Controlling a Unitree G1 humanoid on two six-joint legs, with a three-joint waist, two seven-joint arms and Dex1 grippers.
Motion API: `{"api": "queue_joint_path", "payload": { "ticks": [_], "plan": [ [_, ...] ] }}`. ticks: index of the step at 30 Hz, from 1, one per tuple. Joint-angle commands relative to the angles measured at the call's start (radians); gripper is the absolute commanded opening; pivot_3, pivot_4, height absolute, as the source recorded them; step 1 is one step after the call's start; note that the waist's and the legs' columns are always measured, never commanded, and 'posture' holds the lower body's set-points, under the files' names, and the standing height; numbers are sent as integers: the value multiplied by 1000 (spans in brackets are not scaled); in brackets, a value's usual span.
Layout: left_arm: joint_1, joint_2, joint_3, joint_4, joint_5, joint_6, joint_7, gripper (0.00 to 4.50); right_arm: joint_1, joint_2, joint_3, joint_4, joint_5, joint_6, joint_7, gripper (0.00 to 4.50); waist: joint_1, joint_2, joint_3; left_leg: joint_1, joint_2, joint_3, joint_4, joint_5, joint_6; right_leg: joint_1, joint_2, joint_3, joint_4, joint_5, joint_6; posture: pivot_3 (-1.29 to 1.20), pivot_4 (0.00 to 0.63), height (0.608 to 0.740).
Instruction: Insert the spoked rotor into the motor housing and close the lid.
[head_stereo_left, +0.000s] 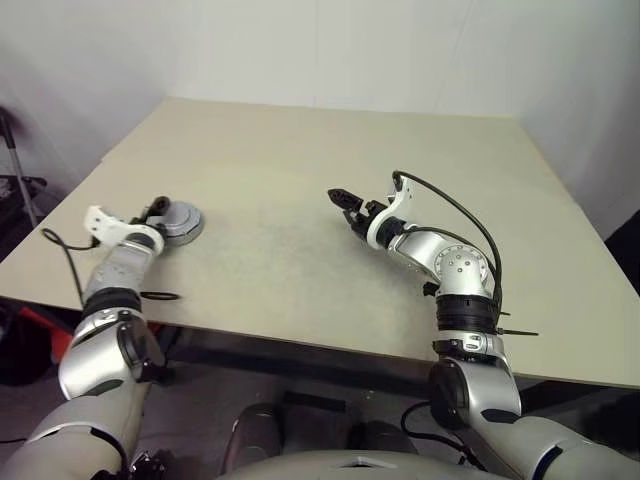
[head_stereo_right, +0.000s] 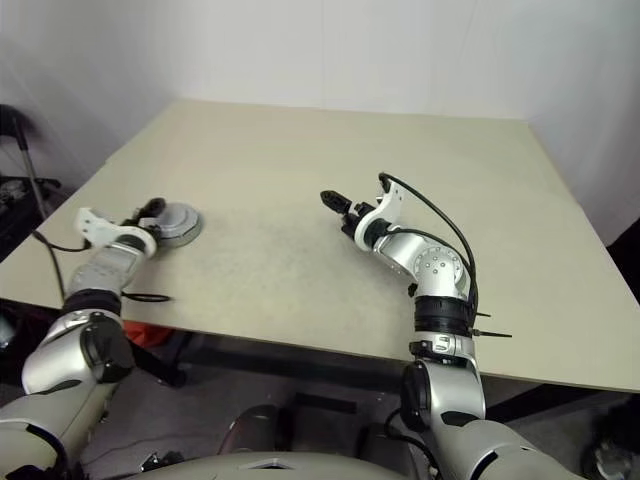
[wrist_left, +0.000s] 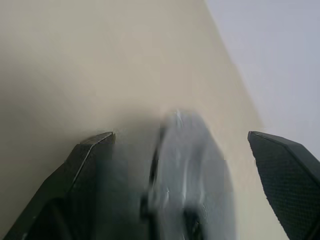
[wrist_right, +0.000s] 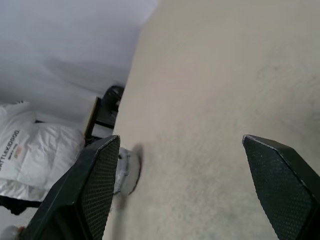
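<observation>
A round silver disc with a dark rim, the lid (head_stereo_left: 180, 221), lies flat near the left edge of the tan table (head_stereo_left: 300, 170). I cannot tell whether the motor housing is under it. The spoked rotor is out of view. My left gripper (head_stereo_left: 157, 209) is right at the lid's near side. In the left wrist view its fingers (wrist_left: 92, 155) stand wide apart with the blurred lid (wrist_left: 192, 170) between them, apart from both. My right gripper (head_stereo_left: 342, 205) hovers over the middle of the table, open and empty, its fingers (wrist_right: 100, 175) spread wide.
The table's front edge runs close under both forearms. A dark metal stand (head_stereo_left: 14, 165) sits off the table's left side. In the right wrist view a white bag (wrist_right: 35, 150) and a dark seat (wrist_right: 107, 107) lie beyond the table's edge.
</observation>
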Motion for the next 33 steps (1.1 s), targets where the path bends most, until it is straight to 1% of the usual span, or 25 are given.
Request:
{"api": "queue_joint_path", "payload": {
  "ticks": [1,4,6,9,11,13,15,16,19,21,24,26,33],
  "plan": [
    [-38,14,-51,-11,61,-65,-43,4482,-43,-9,37,-37,-36,-14,65,4055,6,0,0,0,0,0,0,0,0,0,0,0,0,0,0,0,0,740],
    [-19,-14,-135,-76,138,-144,-116,4482,-4,-44,144,-130,-173,-137,164,4055,16,0,0,0,-3,-1,0,0,0,2,-2,0,0,0,0,0,0,740],
    [5,-49,-198,-160,178,-189,-181,4482,35,-79,224,-193,-296,-269,230,4055,26,-1,0,-2,-4,-1,0,0,0,2,-3,0,-1,0,0,0,0,740],
    [45,-95,-283,-286,222,-244,-263,4482,81,-129,295,-240,-436,-410,288,4055,27,-4,1,-3,-4,-2,1,0,0,1,-4,-1,-1,1,0,0,0,740],
    [76,-129,-372,-399,268,-280,-329,4482,111,-215,347,-254,-550,-477,328,4055,29,-5,2,-3,-4,-2,1,0,0,1,-4,-2,-1,1,0,0,0,740],
    [107,-147,-456,-502,298,-261,-396,4482,145,-310,385,-259,-635,-528,389,4055,29,-5,2,-3,-5,-2,1,0,0,3,-6,-3,-1,1,0,0,0,740],
    [137,-144,-532,-572,320,-219,-473,4482,174,-386,410,-266,-668,-539,467,4055,26,-5,2,-3,-6,-2,2,0,1,4,-7,-3,-1,1,0,0,0,740],
    [146,-141,-553,-589,328,-208,-494,4482,181,-404,415,-266,-678,-542,489,4055,24,-5,2,-3,-6,-2,2,-1,1,4,-7,-3,-1,1,0,0,0,740],
    [197,-121,-727,-565,489,-305,-591,4482,208,-501,428,-246,-721,-563,595,4055,9,-4,2,-1,-4,-2,3,-1,3,3,-5,-3,0,1,-3,0,0,740],
    [214,-115,-801,-514,559,-367,-631,4482,212,-536,431,-228,-738,-573,644,4055,4,-2,2,0,-4,-2,3,-1,4,3,-5,-3,0,1,-3,0,0,740],
    [220,-123,-818,-492,564,-389,-664,4482,217,-561,438,-216,-760,-584,693,4055,-2,-3,2,0,-2,-2,4,-3,11,3,-3,-3,0,-1,-7,0,0,740],
    [223,-132,-818,-496,559,-391,-674,4482,228,-565,433,-219,-769,-588,713,4055,0,-3,2,-2,1,-2,6,-3,12,3,-1,-4,0,0,-10,0,0,740],
    [225,-142,-820,-493,565,-401,-678,4482,232,-542,416,-215,-787,-585,722,4055,2,-2,2,-1,2,-2,10,-2,16,4,-1,-5,2,1,-15,0,0,740]
  ]
}}
